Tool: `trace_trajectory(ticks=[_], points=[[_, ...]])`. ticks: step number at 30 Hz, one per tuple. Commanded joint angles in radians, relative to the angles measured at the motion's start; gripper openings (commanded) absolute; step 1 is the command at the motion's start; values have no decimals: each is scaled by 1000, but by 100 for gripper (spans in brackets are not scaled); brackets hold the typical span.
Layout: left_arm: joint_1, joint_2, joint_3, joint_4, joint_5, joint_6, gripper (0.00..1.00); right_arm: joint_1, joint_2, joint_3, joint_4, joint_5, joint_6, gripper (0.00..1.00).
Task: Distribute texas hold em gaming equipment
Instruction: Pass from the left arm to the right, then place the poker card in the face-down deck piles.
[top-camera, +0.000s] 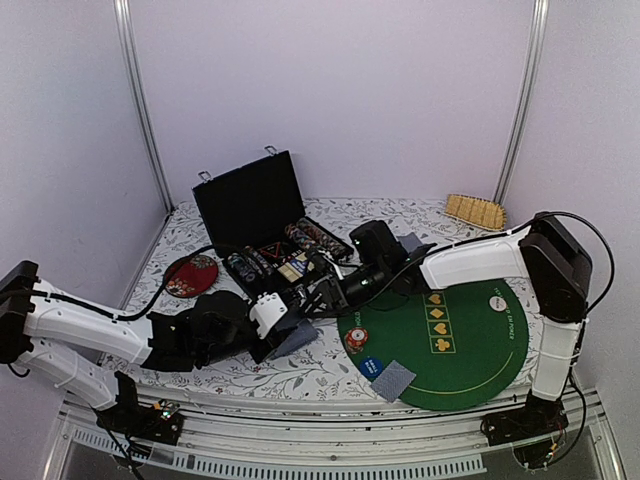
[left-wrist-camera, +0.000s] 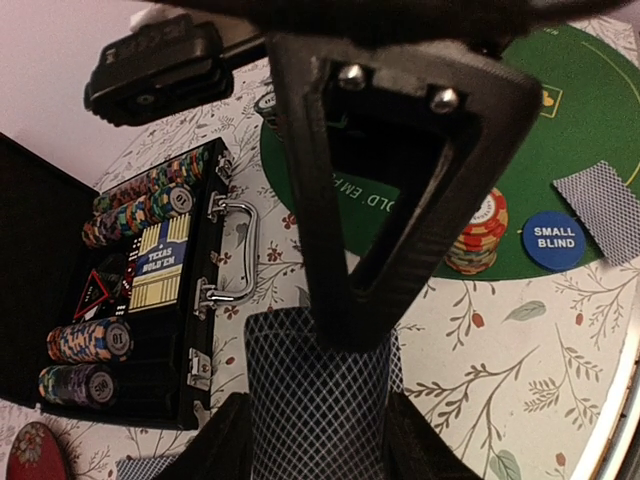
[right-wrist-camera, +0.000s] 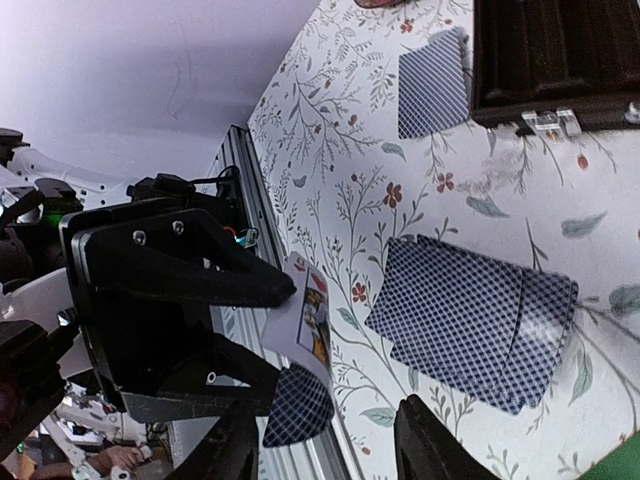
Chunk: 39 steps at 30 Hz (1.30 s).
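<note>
Left wrist view looks along a deck of cards (left-wrist-camera: 318, 380), grey-blue backs toward the camera. The deck is clamped between the two fingers of the left gripper (left-wrist-camera: 318, 435) and held just in front of the handle side of the black case (top-camera: 250, 200). One finger of the right gripper (right-wrist-camera: 325, 435) has its tip at the deck's far edge. From the right wrist, that gripper's fingers stand spread with a card corner between them, close to one finger. They pinch nothing.

The likeliest fault is a bad pick. The deck is thick and the spread fingers straddle its edge loosely, so on closing they may catch several cards, or none. One face card (right-wrist-camera: 312, 318) is fanned out of the pack with its face showing, which suggests the pack is not square. A pull on it could drag its neighbours loose and drop them on the tablecloth (right-wrist-camera: 330, 150) in front of the case, beside the face-down cards (right-wrist-camera: 470, 325) lying there.

The two grippers are almost touching. A small error in the approach could knock finger against finger, or push the deck through the left grip. The chip stack (left-wrist-camera: 482, 232) and the Small Blind button (left-wrist-camera: 553, 240), farther out from the case's front, look out of harm's way.
</note>
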Motion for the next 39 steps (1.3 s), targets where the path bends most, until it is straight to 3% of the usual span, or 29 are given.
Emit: trace_trajectory(ticks=[1,4,7,8,10,14,17,20,27,34,39], points=[[-8,13,-2,36,-22,9,45,10,61,72,29,-65,9,42],[-8,16,-3,41,-26,12,45,14,90,93,28,-77,11,29],[-8,26,0,32,-34,11,45,15,100,100,13,-80,9,6],[-8,26,6,19,-38,3,46,15,95,98,0,-65,4,3],[-8,20,22,-26,-39,-31,51,13,85,95,-23,-27,-14,2],[-2,-22,74,-184,1,-171,85,12,102,99,-21,29,-6,2],[14,-77,120,-301,24,-285,98,12,148,127,-25,33,6,2],[54,-141,152,-395,35,-380,98,8,178,128,8,37,23,2],[305,-229,150,-517,82,-699,98,1,218,141,75,79,95,2],[505,-148,91,-591,62,-1000,92,0,225,117,42,81,88,3],[526,-33,88,-583,58,-1121,94,0,204,96,12,107,71,12]])
